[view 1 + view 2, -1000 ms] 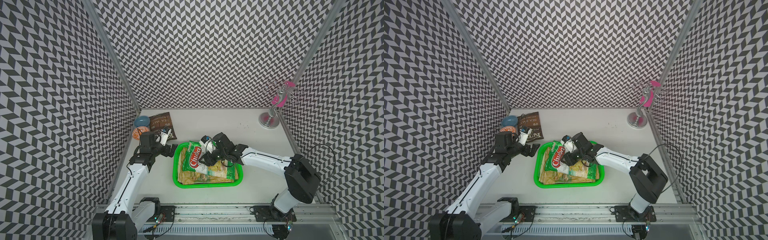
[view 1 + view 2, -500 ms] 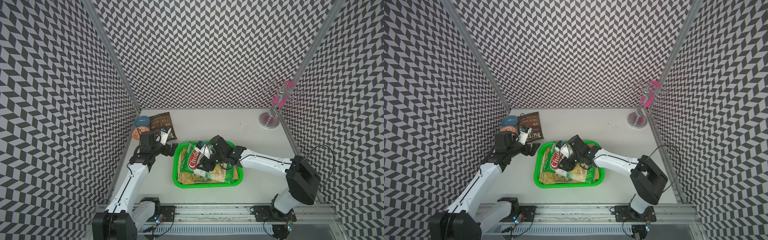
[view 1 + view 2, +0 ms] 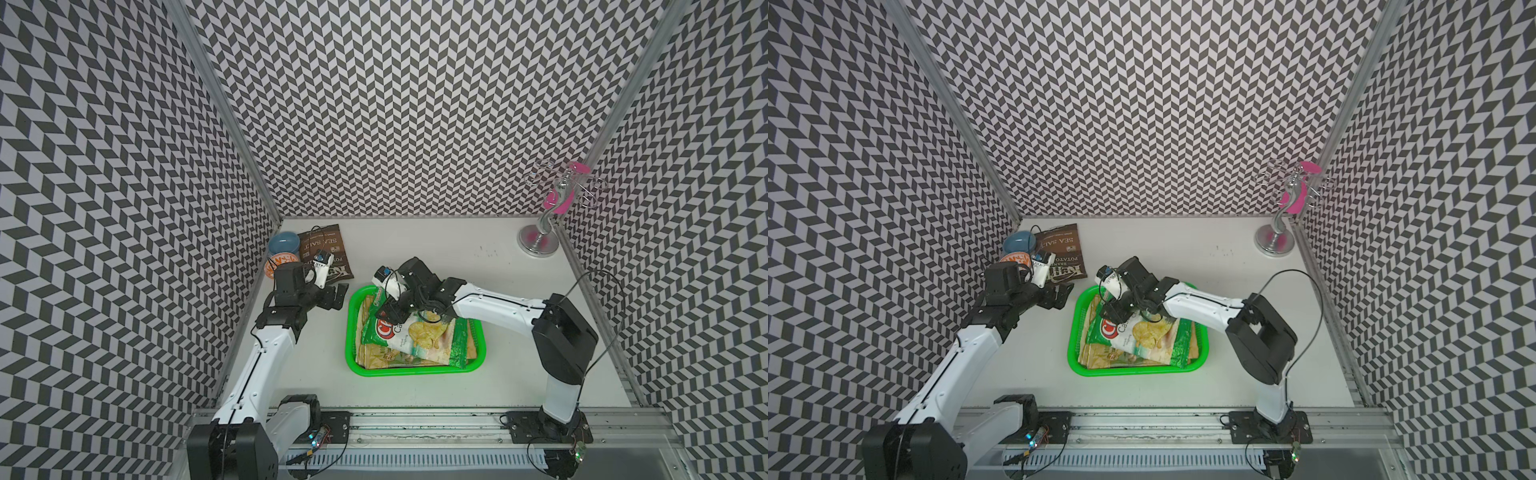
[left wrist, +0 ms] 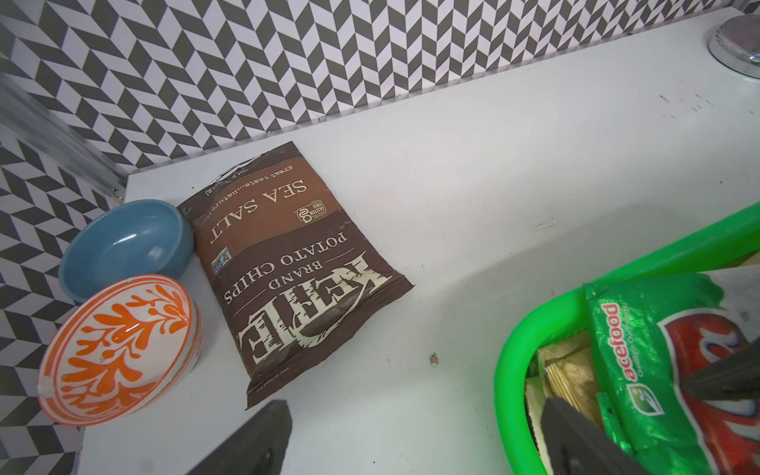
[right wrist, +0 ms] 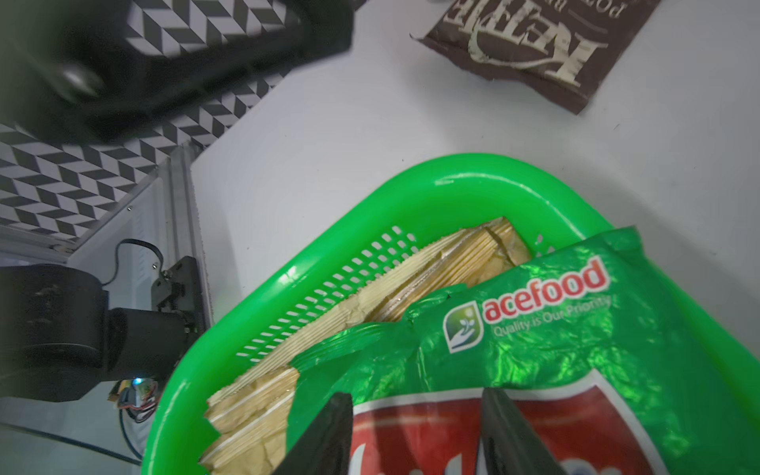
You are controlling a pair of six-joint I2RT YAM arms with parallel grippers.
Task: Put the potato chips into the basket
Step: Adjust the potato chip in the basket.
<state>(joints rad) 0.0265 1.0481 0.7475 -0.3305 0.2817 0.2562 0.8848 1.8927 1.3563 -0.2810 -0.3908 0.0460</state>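
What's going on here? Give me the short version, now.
One of two robot arms is working over the chip bags in the green basket. The right pincer is half open over the logo end of the green-and-white chip bag, which lies on top of the tan bags in the basket. The left pincer hangs wide open over the table between the basket and the brown Kettle bag. That bag lies flat outside the basket, beside a blue bowl and an orange-patterned bowl.
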